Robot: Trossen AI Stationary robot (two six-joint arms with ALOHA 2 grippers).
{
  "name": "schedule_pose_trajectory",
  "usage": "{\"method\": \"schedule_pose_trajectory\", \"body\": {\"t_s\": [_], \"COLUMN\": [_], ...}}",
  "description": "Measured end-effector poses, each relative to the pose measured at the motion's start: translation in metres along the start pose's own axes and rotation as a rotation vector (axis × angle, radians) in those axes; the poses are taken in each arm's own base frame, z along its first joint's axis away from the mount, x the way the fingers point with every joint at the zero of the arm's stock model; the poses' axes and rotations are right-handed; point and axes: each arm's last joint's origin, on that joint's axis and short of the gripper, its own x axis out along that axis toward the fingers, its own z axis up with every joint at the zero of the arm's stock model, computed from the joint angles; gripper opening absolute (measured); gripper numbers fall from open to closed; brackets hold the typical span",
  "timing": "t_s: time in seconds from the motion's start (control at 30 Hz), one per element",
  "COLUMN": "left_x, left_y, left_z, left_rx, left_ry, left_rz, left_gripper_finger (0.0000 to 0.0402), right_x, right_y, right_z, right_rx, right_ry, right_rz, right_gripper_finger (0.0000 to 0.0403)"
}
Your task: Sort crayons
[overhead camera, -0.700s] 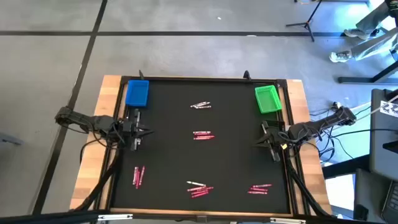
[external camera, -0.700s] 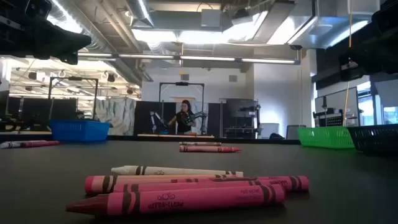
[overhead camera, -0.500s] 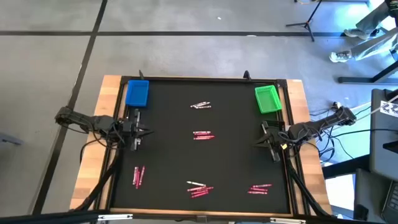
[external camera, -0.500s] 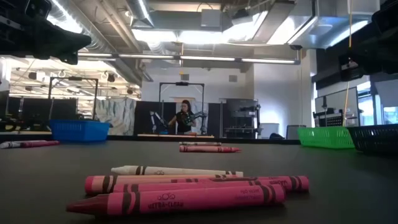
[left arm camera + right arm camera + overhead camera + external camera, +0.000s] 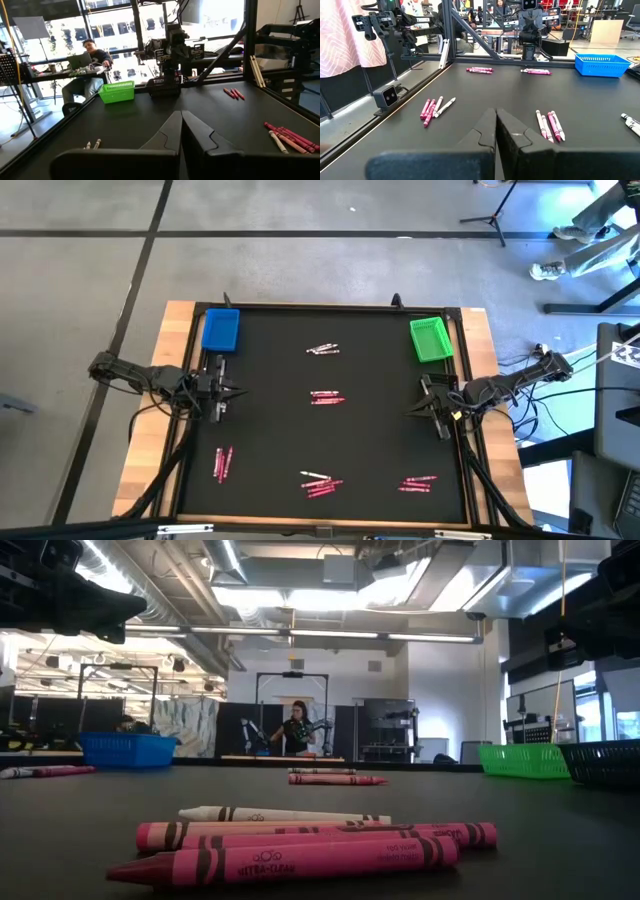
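Crayons lie flat on the black table mat in several small groups: far centre (image 5: 323,349), middle (image 5: 327,397), near left (image 5: 222,463), near centre (image 5: 320,483) and near right (image 5: 419,483). Most are pink-red, a few whitish. The near-centre group fills the low view's foreground (image 5: 300,840). A blue tray (image 5: 221,330) stands at the far left and a green tray (image 5: 430,340) at the far right. My left gripper (image 5: 240,392) hovers shut at the mat's left edge, its fingers (image 5: 181,120) closed together. My right gripper (image 5: 408,411) hovers shut at the right edge (image 5: 495,115). Neither touches a crayon.
A raised frame (image 5: 330,307) borders the mat. A dark mesh basket (image 5: 165,86) sits below the right arm near the green tray (image 5: 118,92). Wide bare mat lies between the crayon groups. People sit in the room beyond the table (image 5: 297,730).
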Motion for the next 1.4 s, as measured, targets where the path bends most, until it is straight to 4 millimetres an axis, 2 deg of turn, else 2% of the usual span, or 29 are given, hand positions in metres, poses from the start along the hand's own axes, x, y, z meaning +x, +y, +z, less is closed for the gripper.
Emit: {"method": "schedule_pose_trajectory", "body": {"t_s": [1.33, 1.4], "left_x": [0.0000, 0.0000], "left_y": [0.0000, 0.0000], "left_z": [0.0000, 0.0000], "left_rx": [0.000, 0.000], "left_ry": [0.000, 0.000], "left_rz": [0.000, 0.000], "left_gripper_finger": [0.0002, 0.0002], "right_x": [0.0000, 0.0000], "right_y": [0.0000, -0.0002], "right_z": [0.0000, 0.0009], "right_rx": [-0.001, -0.070], "right_ry": [0.000, -0.009], "right_rz": [0.000, -0.008], "right_gripper_finger": [0.0010, 0.0010]}}
